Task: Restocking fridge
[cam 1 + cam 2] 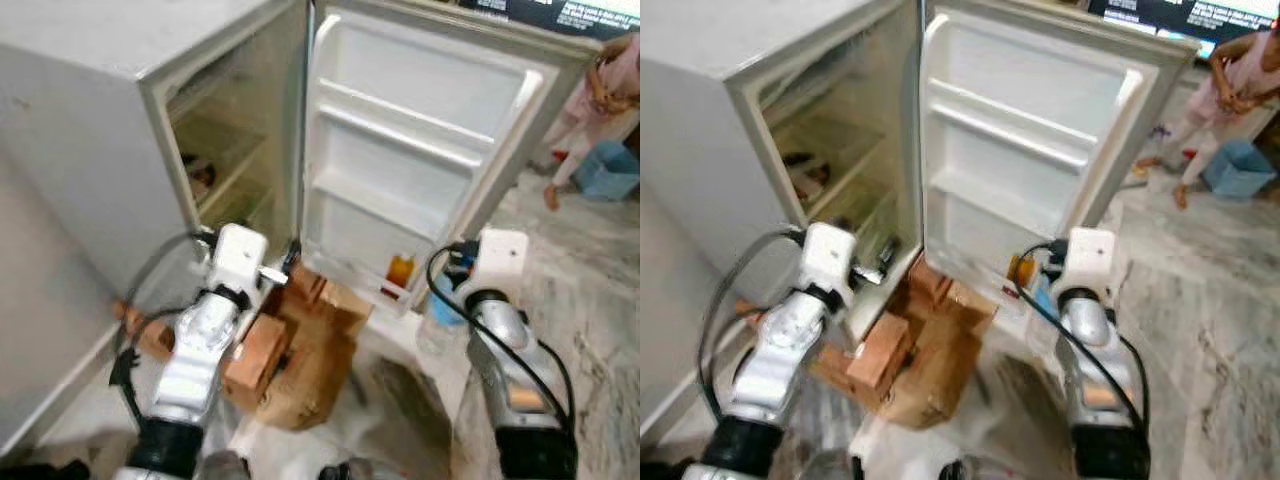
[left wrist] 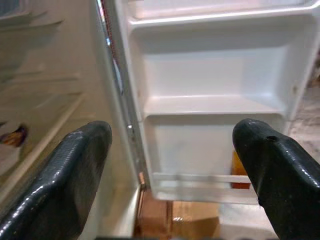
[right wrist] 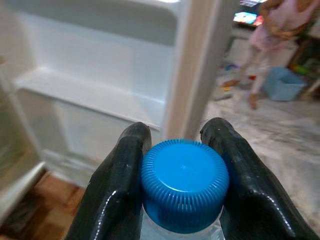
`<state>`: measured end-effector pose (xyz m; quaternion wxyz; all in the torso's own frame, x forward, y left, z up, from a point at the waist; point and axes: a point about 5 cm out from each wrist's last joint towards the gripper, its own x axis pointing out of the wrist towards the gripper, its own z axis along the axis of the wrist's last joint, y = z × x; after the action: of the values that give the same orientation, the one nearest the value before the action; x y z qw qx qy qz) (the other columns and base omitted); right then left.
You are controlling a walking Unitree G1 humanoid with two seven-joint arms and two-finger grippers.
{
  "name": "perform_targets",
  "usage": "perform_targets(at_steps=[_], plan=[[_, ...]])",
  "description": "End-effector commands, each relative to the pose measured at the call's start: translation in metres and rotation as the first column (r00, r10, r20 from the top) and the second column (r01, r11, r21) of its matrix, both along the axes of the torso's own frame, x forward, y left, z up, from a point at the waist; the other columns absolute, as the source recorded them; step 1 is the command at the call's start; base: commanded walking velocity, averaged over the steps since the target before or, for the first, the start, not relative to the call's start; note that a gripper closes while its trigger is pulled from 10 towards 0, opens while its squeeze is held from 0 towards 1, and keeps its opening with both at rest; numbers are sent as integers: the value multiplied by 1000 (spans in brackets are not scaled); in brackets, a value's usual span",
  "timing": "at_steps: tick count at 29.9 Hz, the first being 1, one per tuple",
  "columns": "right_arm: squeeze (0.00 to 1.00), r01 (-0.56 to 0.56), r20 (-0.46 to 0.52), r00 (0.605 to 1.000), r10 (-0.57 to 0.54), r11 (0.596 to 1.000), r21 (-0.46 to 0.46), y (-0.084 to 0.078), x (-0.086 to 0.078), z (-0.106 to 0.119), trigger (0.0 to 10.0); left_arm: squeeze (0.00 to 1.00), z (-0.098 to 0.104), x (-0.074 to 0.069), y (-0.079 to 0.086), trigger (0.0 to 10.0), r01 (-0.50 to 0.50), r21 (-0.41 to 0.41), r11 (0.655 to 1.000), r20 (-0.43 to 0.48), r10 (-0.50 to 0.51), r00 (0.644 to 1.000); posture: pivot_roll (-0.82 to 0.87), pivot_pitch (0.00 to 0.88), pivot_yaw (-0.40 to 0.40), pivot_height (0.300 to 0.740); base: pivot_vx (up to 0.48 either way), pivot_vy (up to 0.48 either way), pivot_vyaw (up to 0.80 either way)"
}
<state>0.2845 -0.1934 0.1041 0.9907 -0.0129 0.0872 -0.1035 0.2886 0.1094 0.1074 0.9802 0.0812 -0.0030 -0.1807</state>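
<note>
Right gripper (image 3: 182,165) clamps bottle (image 3: 184,185) beside fridge door (image 1: 420,160) edge.

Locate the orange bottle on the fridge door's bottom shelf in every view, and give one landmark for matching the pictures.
Left eye view: orange bottle on the open door's bottom shelf, just left of the right gripper.
Right eye view: low on the door, partly behind the right arm's cable.
Left wrist view: orange patch beside one black finger.
Right wrist view: not seen.
Shared landmark: the white fridge door.
</note>
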Motion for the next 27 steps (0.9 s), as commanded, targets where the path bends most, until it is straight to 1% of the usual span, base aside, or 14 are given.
perform_targets(at_steps=[1, 4, 6, 10, 14, 19, 25, 27], plan=[[0, -13, 23, 1000, 13, 1000, -3, 3, 4, 4, 10000, 0, 1, -1, 5, 10000, -23, 7, 1000, 7, 23, 1000, 69, 0, -73, 740, 0, -461, 0], [0, -16, 25, 1000, 16, 1000, -4, 4, 5, 4, 10000, 0, 0, -1, 6, 10000, -30, 17, 999, 7, 30, 1000, 70, 0, -72, 740, 0, -461, 0], [0, -31, 37, 999, 31, 1000, -5, 7, 7, 4, 10000, 0, -2, 1, 11, 10000, -67, 59, 996, 3, 67, 998, 75, 0, -69, 740, 150, -403, 0], [0, -50, 58, 997, 50, 999, 1, 10, 9, 7, 10000, 0, -3, 1, 15, 10000, -103, 47, 994, -11, 103, 995, 76, 0, -65, 740, 356, -313, 0], [0, -82, 80, 994, 80, 997, 17, 14, 12, 10, 10000, 0, -2, 2, 15, 10000, -109, 46, 993, -8, 109, 994, 77, 0, -59, 740, 444, 0, 0], [0, -170, 103, 981, 167, 985, 18, 22, 21, 14, 10000, 0, 0, 4, 15, 10000, -127, 89, 988, 23, 125, 992, 74, 0, -54, 740, 454, 0, 0], [0, -232, 138, 963, 231, 973, -2, 29, 28, 20, 10000, 0, 0, 5, 17, 10000, -171, 88, 981, 25, 170, 985, 76, 0, -54, 740, 453, 0, 0], [0, -264, 159, 951, 264, 964, -22, 35, 31, 24, 10000, 0, 0, 5, 17, 10000, -176, 87, 980, 27, 175, 984, 78, 0, -58, 740, 456, 0, 0]])
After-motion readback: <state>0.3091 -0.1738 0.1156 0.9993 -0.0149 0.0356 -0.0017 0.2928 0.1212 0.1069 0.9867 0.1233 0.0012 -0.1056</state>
